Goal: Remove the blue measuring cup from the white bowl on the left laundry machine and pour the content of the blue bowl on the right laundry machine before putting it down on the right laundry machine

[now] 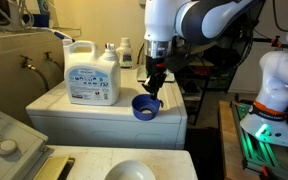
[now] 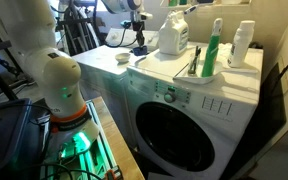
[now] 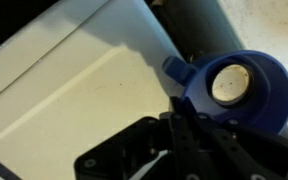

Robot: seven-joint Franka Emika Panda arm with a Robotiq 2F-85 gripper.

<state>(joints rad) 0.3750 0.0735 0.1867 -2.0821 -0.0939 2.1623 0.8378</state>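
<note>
The blue measuring cup hangs from my gripper near the front right corner of the right laundry machine (image 1: pixel 94 118), next to its edge. A pale round content lies inside the cup. My gripper (image 1: pixel 154 88) comes down from above and is shut on the cup's rim, as the wrist view (image 3: pixel 179 122) shows. The cup also shows under my gripper (image 2: pixel 140 42) in an exterior view (image 2: pixel 142 51). The white bowl (image 1: pixel 132 172) stands on the left laundry machine (image 1: pixel 169 168) at the bottom edge, only partly in view.
A large white detergent jug (image 1: pixel 91 75) stands on the right machine behind the cup. Small bottles (image 1: pixel 124 52) stand further back. A green bottle (image 2: pixel 213 50) and a white bottle (image 2: pixel 242 45) show too. A grey-white unit with a knob (image 1: pixel 6 145) is nearby. A dark gap (image 3: pixel 199 30) lies past the machine's edge.
</note>
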